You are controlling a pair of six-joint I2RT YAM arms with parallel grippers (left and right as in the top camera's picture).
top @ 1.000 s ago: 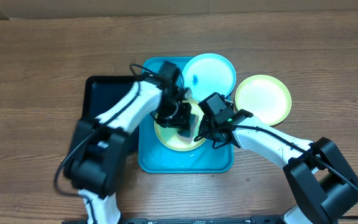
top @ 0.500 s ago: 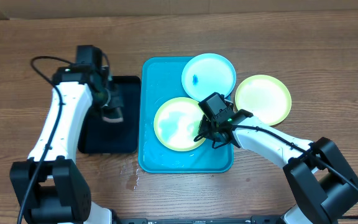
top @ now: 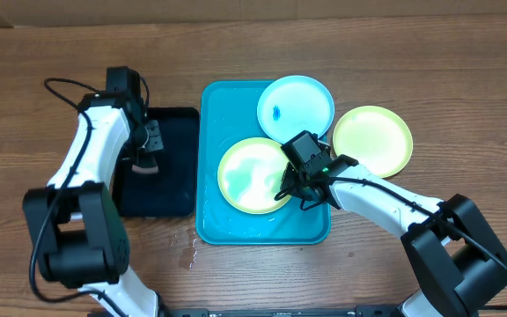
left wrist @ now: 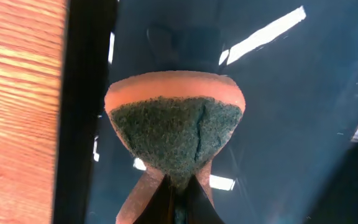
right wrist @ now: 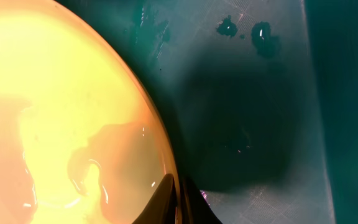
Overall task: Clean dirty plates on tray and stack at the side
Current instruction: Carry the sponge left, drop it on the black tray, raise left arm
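A yellow-green plate [top: 252, 174], wet and glossy, lies on the turquoise tray [top: 214, 224]. My right gripper [top: 290, 188] is shut on that plate's right rim; the right wrist view shows the fingertips [right wrist: 166, 196] pinching the rim of the plate [right wrist: 61, 112]. A light blue plate [top: 296, 106] with a small blue smudge rests at the tray's far right corner. Another yellow-green plate [top: 372, 141] sits on the table right of the tray. My left gripper [top: 148, 155] is shut on an orange and green sponge [left wrist: 176, 130] over the black tray [top: 170, 189].
The black tray [left wrist: 278, 112] lies directly left of the turquoise one, their edges nearly touching. Water drops [top: 187, 251] lie on the wooden table by the turquoise tray's near left corner. A cardboard edge runs along the table's back.
My left arm has swung from the yellow-green plate on the tray leftward to the black tray, carrying the sponge. The right gripper has kept its hold on the plate's rim.
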